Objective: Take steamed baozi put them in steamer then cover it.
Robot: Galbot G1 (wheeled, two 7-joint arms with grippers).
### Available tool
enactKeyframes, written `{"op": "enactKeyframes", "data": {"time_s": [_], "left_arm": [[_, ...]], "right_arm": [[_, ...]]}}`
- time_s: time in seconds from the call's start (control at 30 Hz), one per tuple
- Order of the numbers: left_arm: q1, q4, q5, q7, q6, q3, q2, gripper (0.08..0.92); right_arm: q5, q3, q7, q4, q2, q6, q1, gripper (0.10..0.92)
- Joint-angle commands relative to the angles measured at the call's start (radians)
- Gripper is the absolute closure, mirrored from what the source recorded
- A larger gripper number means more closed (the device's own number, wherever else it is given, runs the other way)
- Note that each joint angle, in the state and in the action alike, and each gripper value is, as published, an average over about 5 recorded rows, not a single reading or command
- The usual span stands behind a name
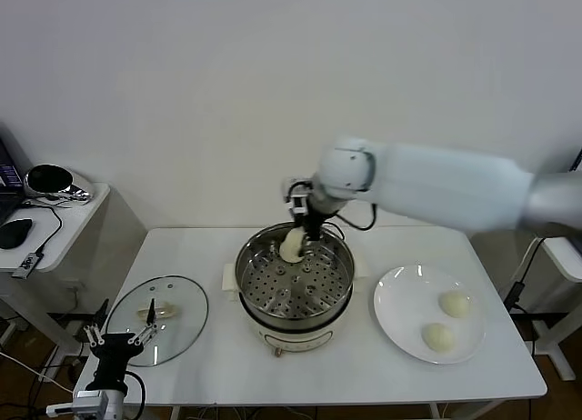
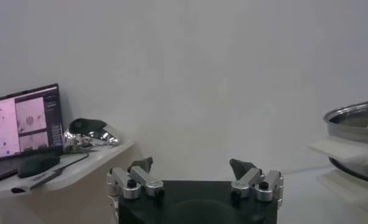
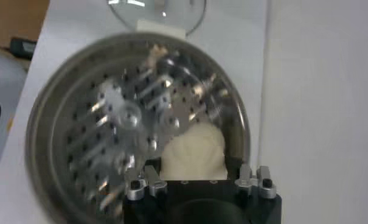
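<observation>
My right gripper is shut on one cream-white baozi and holds it just inside the far rim of the steamer, over the perforated tray. In the right wrist view the baozi sits between the fingers above the tray. Two more baozi lie on the white plate to the right. A fourth baozi is not in view. The glass cover with its cream handle lies flat on the table left of the steamer. My left gripper is parked open at the table's front left corner.
A side table with a laptop and a mouse stands to the far left; it also shows in the left wrist view. The steamer's rim shows at the edge of the left wrist view. A white wall is behind the table.
</observation>
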Motion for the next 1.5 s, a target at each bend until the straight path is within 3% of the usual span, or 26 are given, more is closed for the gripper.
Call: {"op": "enactKeyframes", "data": {"time_s": [0.03, 0.67, 0.87, 0.97, 1.17, 1.5], "left_arm": [[0.000, -0.001, 0.000, -0.002, -0.002, -0.004, -0.002, 0.177], [-0.006, 0.002, 0.002, -0.004, -0.010, -0.004, -0.002, 0.177], [-0.006, 0.002, 0.005, -0.002, -0.012, -0.003, -0.004, 0.177], [-0.004, -0.005, 0.007, 0.002, -0.009, -0.002, -0.002, 0.177], [-0.006, -0.017, 0.004, 0.007, -0.005, 0.005, 0.003, 0.177], [-0.008, -0.030, 0.009, 0.011, -0.002, 0.030, 0.003, 0.177]], "right_arm": [[0.049, 0.000, 0.058, -0.101, 0.165, -0.070, -0.088, 0.376], [-0.012, -0.001, 0.052, -0.171, 0.214, -0.069, -0.148, 0.376], [-0.017, 0.021, 0.006, -0.150, 0.175, -0.065, -0.098, 0.253], [-0.014, 0.025, -0.068, -0.084, 0.113, -0.051, -0.017, 0.211], [-0.046, -0.031, -0.208, 0.087, -0.093, 0.010, 0.163, 0.203], [-0.338, -0.123, -0.359, 0.343, -0.558, 0.179, 0.207, 0.203]]}}
